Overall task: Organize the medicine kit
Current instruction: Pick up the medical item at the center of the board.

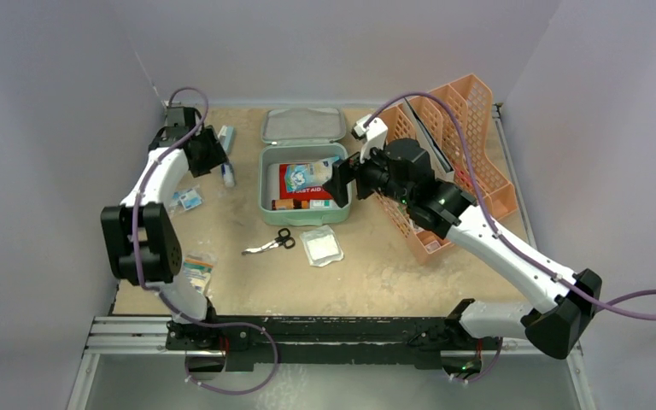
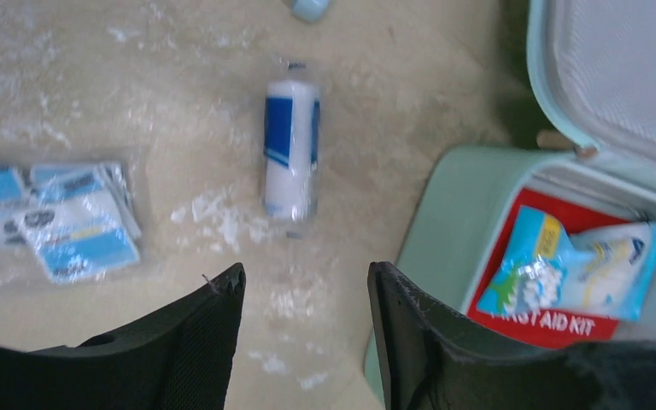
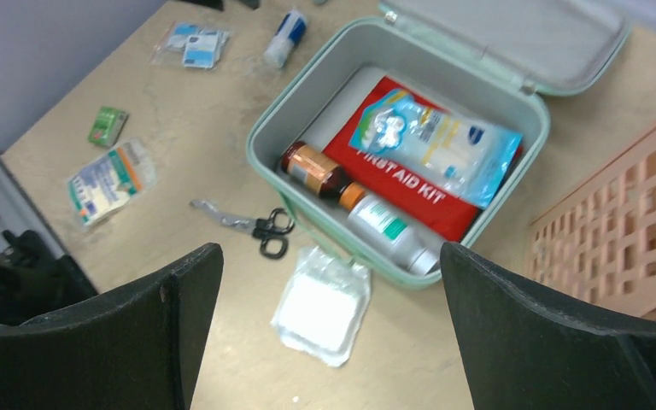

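The mint-green medicine kit point(image 1: 264, 184) stands open mid-table with its lid point(image 1: 303, 125) laid back. In it lie a red FIRST AID pouch point(image 3: 410, 188), a blue-and-white packet point(image 3: 436, 141), an amber bottle point(image 3: 312, 168) and a white bottle point(image 3: 389, 232). My right gripper point(image 1: 342, 181) is open and empty, above the kit's right edge; in its wrist view point(image 3: 329, 256) the kit's rim point(image 3: 260, 141) shows. My left gripper point(image 1: 213, 152) is open and empty left of the kit point(image 2: 453, 205). A white-and-blue bandage roll point(image 2: 290, 158) lies ahead of its fingers point(image 2: 306, 272).
Blue sachets point(image 2: 60, 218) lie left of the roll. Scissors point(image 1: 271, 243) and a gauze pad point(image 1: 321, 246) lie in front of the kit. A flat packet point(image 1: 196, 272) and a small green box point(image 3: 107, 125) lie near left. A peach mesh rack point(image 1: 457, 154) stands right.
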`<state>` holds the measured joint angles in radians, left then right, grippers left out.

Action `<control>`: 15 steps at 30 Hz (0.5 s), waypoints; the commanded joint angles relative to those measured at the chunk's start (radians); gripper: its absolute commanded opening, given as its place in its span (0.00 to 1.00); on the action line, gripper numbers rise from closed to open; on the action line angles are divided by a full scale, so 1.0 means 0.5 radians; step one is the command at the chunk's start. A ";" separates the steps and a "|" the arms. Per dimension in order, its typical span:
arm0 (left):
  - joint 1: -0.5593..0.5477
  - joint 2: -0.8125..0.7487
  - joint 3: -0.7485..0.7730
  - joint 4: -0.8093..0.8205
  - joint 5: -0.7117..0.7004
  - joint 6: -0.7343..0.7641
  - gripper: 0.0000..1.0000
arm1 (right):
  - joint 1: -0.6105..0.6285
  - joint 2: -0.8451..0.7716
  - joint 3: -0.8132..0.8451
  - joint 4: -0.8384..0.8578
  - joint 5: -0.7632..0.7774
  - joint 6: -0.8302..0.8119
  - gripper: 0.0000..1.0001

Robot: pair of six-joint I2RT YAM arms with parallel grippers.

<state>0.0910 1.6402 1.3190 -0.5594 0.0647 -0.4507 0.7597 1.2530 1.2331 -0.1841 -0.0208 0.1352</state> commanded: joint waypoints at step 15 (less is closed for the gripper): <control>0.005 0.769 0.410 0.131 0.018 0.185 0.53 | 0.050 0.035 -0.024 -0.096 -0.119 0.282 0.99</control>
<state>0.0910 2.0159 1.4540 -0.4984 0.0601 -0.3954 0.7708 1.2568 1.1969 -0.2157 -0.0570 0.2626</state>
